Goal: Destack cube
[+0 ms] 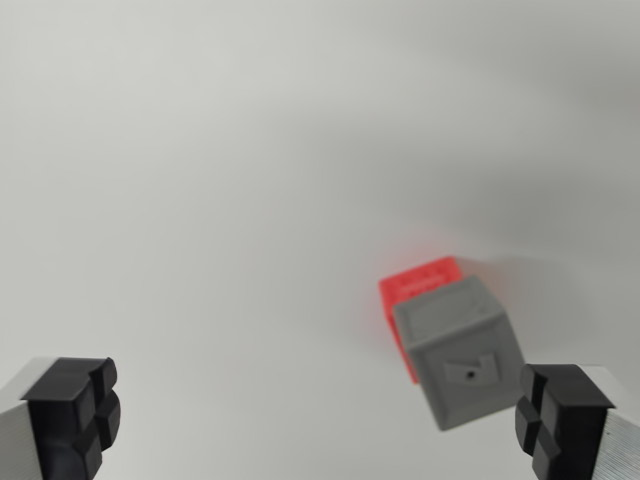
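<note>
The wrist view looks down on a plain, pale grey worktop (250,150) that fills almost the whole frame. It is evenly lit and a little blurred toward the top.

The gripper (320,415) shows only at the bottom edge. One black fingertip (75,410) sits in the lower left corner and the other in the lower right corner, each mounted on a light metal finger. The jaws stand wide apart, nearly the full width of the frame between them, and nothing is held between them.

The grey cube (458,350) lies in the lower right part of the frame, just to the left of the right fingertip and above it. It is tilted in the picture, its top face turned toward the upper left, and its near face bears a small dark dot with a shallow raised mark around it. Its lower right corner comes very close to the right fingertip; whether they touch cannot be told.

The red cube (415,285) sits directly behind and under the grey one, showing only as a strip along the grey cube's upper and left edges. The grey cube covers most of it, so the two are stacked and in contact. A soft shadow spreads over the worktop to the upper right of the pair.
</note>
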